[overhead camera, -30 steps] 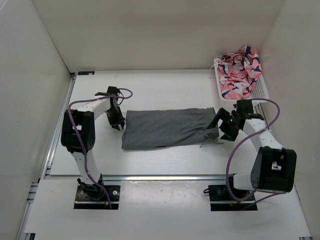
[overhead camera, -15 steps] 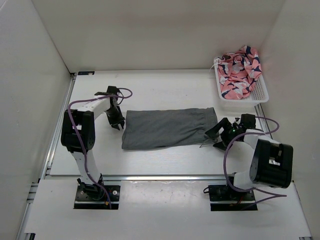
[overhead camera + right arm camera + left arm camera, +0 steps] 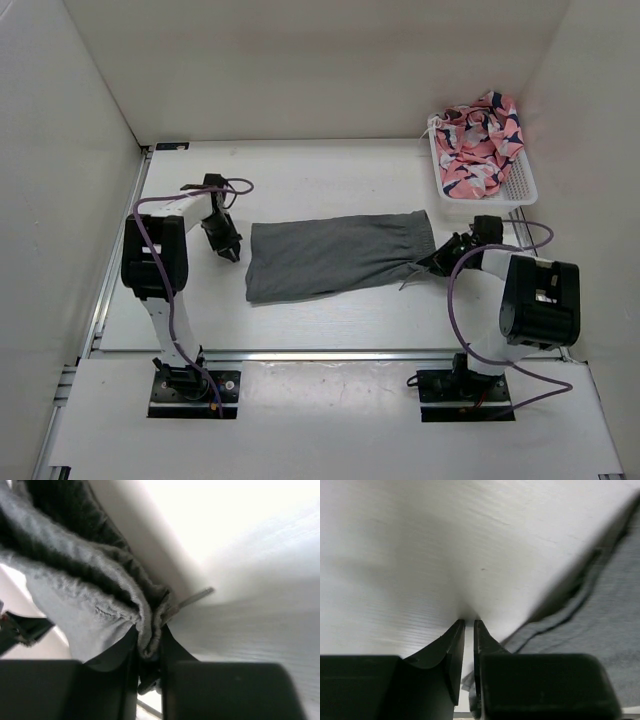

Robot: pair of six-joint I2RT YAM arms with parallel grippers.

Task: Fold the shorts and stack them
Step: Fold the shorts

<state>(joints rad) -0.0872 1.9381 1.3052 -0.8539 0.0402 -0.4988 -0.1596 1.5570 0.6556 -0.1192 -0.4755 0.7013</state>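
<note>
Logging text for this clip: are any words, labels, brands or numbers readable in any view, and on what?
No text can be read in any view.
The shorts: plain grey, no print or tag showing.
The patterned cloth in the basket: pattern only, no lettering.
The right arm: a small pale mark on its housing, too small to read.
Both wrist views: no text.

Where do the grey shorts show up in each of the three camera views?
Top external: the shorts lie spread across the middle of the table.
Left wrist: the shorts fill the right side of the picture, flat on the table.
Right wrist: the shorts are bunched at upper left and centre, pinched in the right hand.
Shared landmark: the white table surface, which shows in all three views.
</note>
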